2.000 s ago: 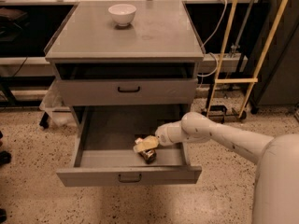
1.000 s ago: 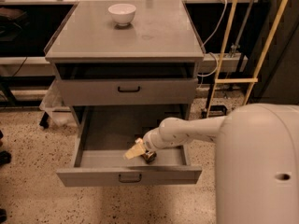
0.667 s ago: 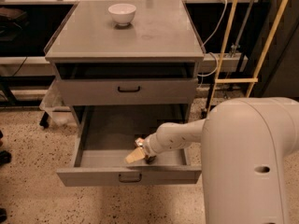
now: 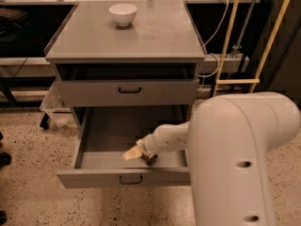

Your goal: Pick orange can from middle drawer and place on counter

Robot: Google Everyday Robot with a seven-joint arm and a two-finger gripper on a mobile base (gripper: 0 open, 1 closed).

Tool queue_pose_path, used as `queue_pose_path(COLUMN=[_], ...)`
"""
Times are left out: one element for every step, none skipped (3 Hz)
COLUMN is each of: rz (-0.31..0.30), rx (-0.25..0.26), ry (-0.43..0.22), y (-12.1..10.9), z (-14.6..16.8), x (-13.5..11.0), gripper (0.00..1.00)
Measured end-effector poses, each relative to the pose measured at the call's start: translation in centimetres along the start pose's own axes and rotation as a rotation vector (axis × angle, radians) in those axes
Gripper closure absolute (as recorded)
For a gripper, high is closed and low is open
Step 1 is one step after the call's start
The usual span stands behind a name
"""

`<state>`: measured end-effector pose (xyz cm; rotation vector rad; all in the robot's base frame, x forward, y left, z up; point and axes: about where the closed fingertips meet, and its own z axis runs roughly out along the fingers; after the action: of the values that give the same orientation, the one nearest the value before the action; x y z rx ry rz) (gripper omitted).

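Gripper (image 4: 133, 152) sits low inside the middle drawer (image 4: 94, 177), centre-right and near its front panel. Cannot tell if it is clenched or released. Orange can (image 4: 150, 159) is the small dark-brown shape on the drawer floor, touching the gripper's underside, just behind the front panel.

Judged: reach done, grasp not yet made. Lift, carry and placing on the counter (image 4: 155, 36) are all left.

Arm (image 4: 169, 136) comes in from the drawer's right side. The drawer is pulled well out and open above its front half. The upper drawer (image 4: 129, 91) overhangs its back, so the lift likely needs to rise near the front panel. The counter, above the drawer, has raised side rims, with a white bowl (image 4: 123, 13) toward its far side.
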<state>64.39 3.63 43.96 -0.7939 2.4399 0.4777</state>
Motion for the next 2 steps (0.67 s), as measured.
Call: queue_pose_path(rz=[0.136,0.116], rx=[0.101,0.094], ry=[-0.056,-0.065], y=[-0.3,2.1], z=[1.9,3.6], x=[-3.4,-5.4], gripper=[0.0,0.0])
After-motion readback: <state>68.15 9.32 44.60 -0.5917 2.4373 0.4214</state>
